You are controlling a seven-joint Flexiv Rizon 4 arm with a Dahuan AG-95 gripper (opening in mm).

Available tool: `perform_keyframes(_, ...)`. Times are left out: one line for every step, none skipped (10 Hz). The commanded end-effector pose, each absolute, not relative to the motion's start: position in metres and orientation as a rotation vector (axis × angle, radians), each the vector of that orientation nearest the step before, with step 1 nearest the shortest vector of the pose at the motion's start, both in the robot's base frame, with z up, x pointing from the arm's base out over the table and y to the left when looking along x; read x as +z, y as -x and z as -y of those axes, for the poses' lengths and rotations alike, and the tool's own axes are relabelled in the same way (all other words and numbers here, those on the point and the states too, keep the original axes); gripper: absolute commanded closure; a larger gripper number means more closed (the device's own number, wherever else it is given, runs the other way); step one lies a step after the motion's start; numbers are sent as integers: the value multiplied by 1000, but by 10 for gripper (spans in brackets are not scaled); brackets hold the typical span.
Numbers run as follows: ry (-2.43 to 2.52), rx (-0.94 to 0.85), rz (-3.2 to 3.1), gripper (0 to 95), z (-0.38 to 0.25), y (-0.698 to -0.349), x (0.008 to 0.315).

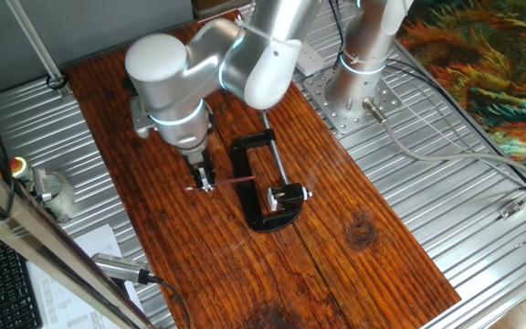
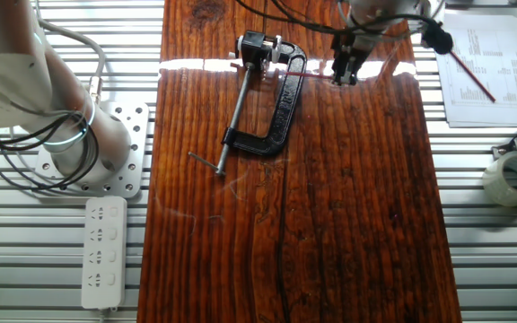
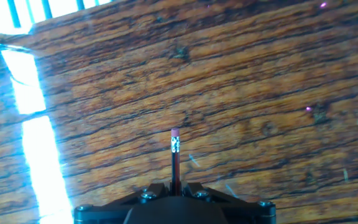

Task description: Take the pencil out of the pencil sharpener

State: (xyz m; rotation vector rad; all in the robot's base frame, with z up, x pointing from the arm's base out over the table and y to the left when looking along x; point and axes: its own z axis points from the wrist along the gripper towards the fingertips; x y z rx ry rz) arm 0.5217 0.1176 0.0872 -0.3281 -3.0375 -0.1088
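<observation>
The pencil [image 1: 229,183] is a thin red stick lying level just above the wooden board. My gripper [image 1: 206,185] is shut on its free end. In the hand view the pencil [image 3: 175,155] sticks out between my fingers, eraser tip forward, with my gripper [image 3: 175,185] closed round it. The pencil sharpener [image 1: 286,195] is a small black block with a silvery end, held in the black C-clamp [image 1: 240,160]. In the other fixed view the pencil [image 2: 317,75] runs from my gripper [image 2: 343,81] toward the clamp [image 2: 285,99] and sharpener [image 2: 257,43]. Its far end is hidden there.
The clamp's screw rod [image 2: 232,117] reaches across the board [image 2: 348,224]. A tape roll [image 2: 514,175] and a paper sheet [image 2: 478,67] lie on the metal table on one side. The arm's base [image 2: 88,144] and a power strip [image 2: 103,251] are on the other.
</observation>
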Motion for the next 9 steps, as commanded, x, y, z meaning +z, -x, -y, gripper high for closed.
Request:
perform_keyframes(328,-108,3039,950,-118,-524,88)
perform_keyframes(330,-107,3037,950,-119,-527,89)
perform_keyframes(334,-106,3031,950,-120,-530,90)
perform_keyframes(336,-103,3030,950,-120,-530,90)
perform_keyframes(342,-98,3032,950,-120,-530,90)
perform_keyframes(326,-111,3033,950,-120,-530,90)
perform_keyframes(317,-109,3030,950,-120,-530,90)
perform_keyframes(293,-99,3007,950,-120,-530,90)
perform_keyframes(280,-98,2991,950,-120,-530,90)
